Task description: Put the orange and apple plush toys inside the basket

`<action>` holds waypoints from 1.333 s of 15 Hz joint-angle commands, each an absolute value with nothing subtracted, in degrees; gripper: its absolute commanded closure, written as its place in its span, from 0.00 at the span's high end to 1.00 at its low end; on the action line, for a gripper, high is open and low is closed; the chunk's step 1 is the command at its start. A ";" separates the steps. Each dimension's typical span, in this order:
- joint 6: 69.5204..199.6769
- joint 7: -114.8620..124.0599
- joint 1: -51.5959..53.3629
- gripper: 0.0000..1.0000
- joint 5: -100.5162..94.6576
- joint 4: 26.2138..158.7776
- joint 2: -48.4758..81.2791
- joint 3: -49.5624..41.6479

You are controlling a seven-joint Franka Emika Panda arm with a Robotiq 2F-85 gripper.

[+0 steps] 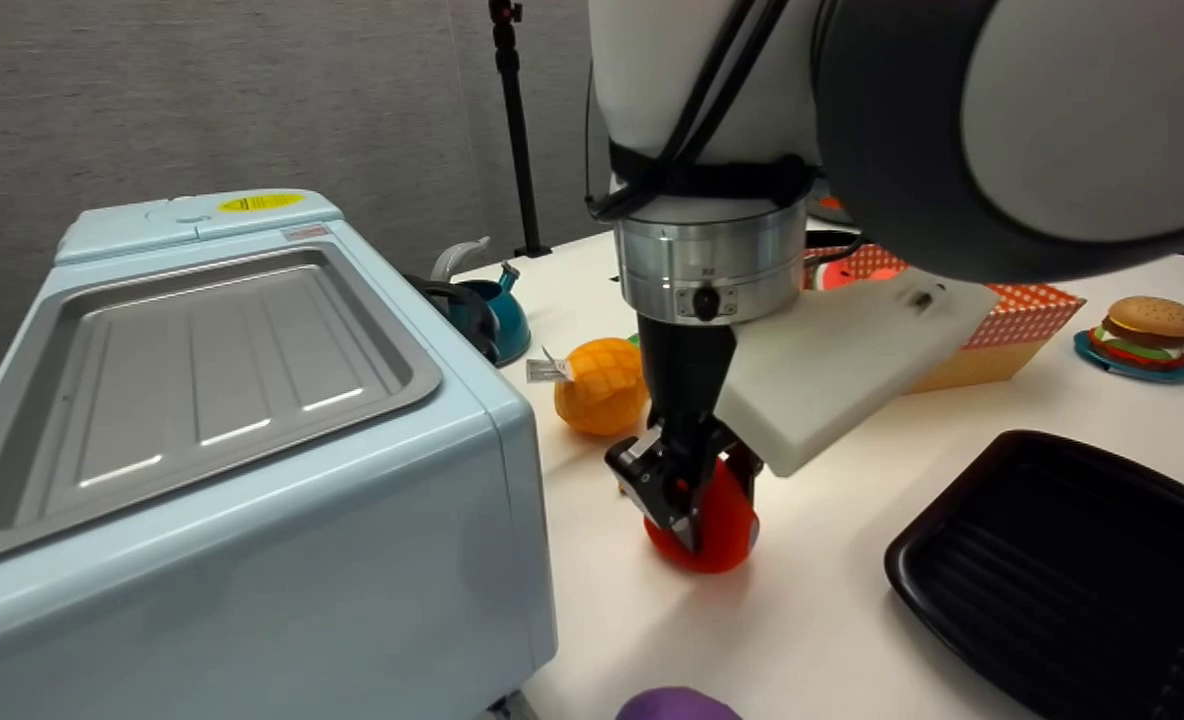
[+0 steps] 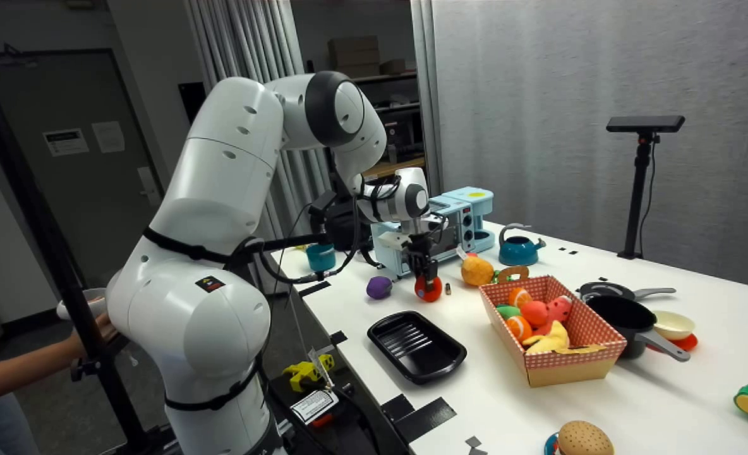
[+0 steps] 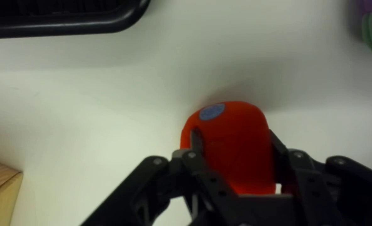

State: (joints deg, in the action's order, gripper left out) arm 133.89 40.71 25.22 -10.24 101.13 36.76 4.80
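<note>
The red apple plush [image 1: 730, 530] has a bluish oval patch. My gripper [image 3: 235, 138] is closing on it, and a finger dents its side in the wrist view. I cannot tell whether it touches the table. An orange plush [image 1: 602, 390] with criss-cross lines, a white tag and green at one side lies near the gripper, by the kettle. It also shows in an exterior view [image 2: 477, 270]. The red-checked basket [image 2: 567, 374] holds several plush fruits, among them orange-slice pieces [image 2: 518, 328], a red one and a yellow one. Its corner shows in the wrist view [image 3: 3, 188].
A black tray [image 2: 417, 347] lies between the gripper and the table's near edge. A pale blue toaster oven [image 1: 432, 540] stands close beside the arm. A purple plush [image 2: 379, 287], a teal kettle [image 2: 518, 251], a black pot [image 2: 623, 319] and a toy burger [image 1: 1147, 335] stand around.
</note>
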 commanded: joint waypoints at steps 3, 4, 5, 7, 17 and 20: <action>134.11 40.68 25.73 0.09 -10.53 102.30 35.02 3.52; 134.22 40.93 25.65 0.09 -10.54 103.33 33.97 3.34; 134.45 41.09 25.54 0.05 -10.60 104.28 33.04 3.15; 134.80 41.69 25.24 0.07 -10.99 106.95 30.12 2.37; 135.56 46.89 20.83 0.06 -13.75 118.17 14.52 -1.12; 135.39 49.34 18.67 0.06 -14.90 119.95 11.37 -0.90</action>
State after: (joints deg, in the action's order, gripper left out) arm 133.91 46.00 20.72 -12.72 115.72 16.08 -1.45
